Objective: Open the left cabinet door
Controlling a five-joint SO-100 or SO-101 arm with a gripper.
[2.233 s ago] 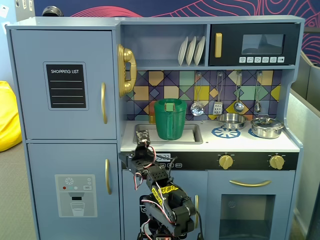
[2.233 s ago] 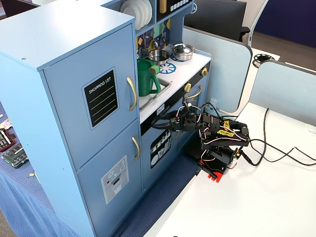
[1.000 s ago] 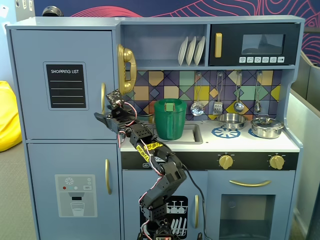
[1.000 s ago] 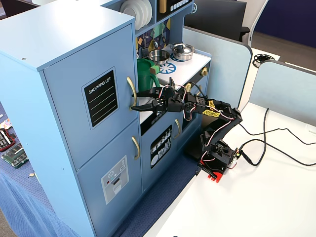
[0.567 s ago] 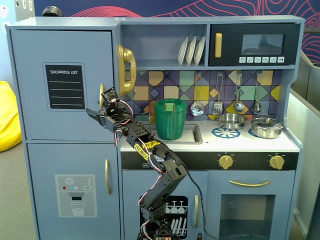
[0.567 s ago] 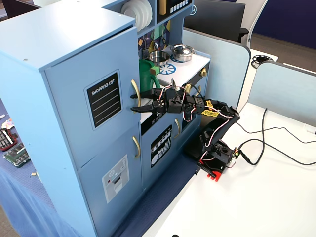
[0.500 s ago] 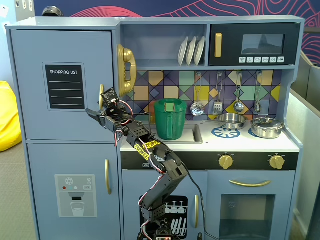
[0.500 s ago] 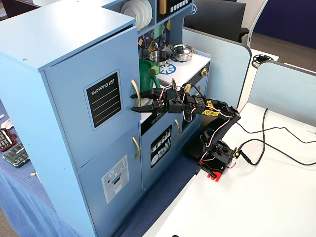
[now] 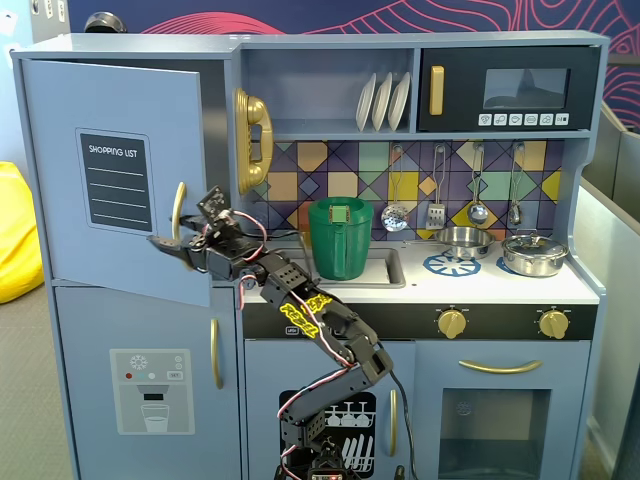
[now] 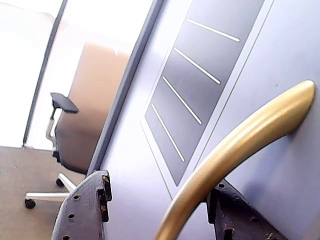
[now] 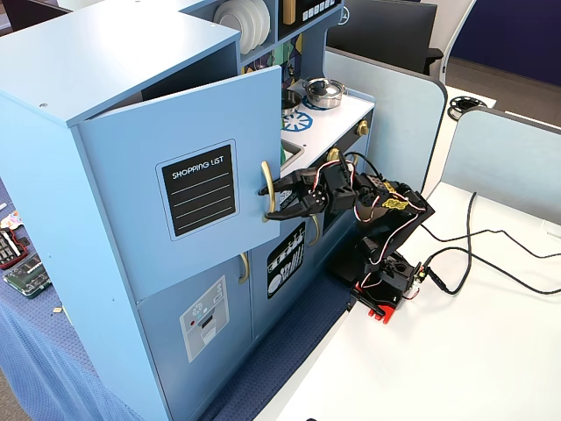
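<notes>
**Blue-grey door standing ajar, gripper straddling its gold handle**

The large flat blue-grey left cabinet door (image 9: 115,175) with the black "SHOPPING LIST" chalkboard panel (image 11: 200,187) is hanging partly open at the upper left of the toy kitchen, its free edge swinging away from the cabinet body in both fixed views. Its curved vertical gold handle (image 10: 235,152) is sitting near that free edge, and in the wrist view it is arching between the two dark fingers (image 10: 85,210), one on each side.

The black two-finger gripper (image 11: 273,198) is reaching to the handle with its jaws spread around the bar; they are parted, and whether either finger is pressing on the gold bar cannot be told. The black arm (image 9: 320,325) with yellow-marked links is stretching up from its base, which is standing on the white table (image 11: 491,351) in front of the kitchen.

Below the open door, the blue-grey door with the printed ice and water dispenser (image 9: 150,385) is staying flush. To the right in a fixed view, a green plastic jug (image 9: 340,238) is standing by the sink, and a gold toy telephone (image 9: 252,140) is hanging on the wall just beside the open compartment. A tan-brown office chair (image 10: 70,135) is showing beyond the door's edge in the wrist view.
</notes>
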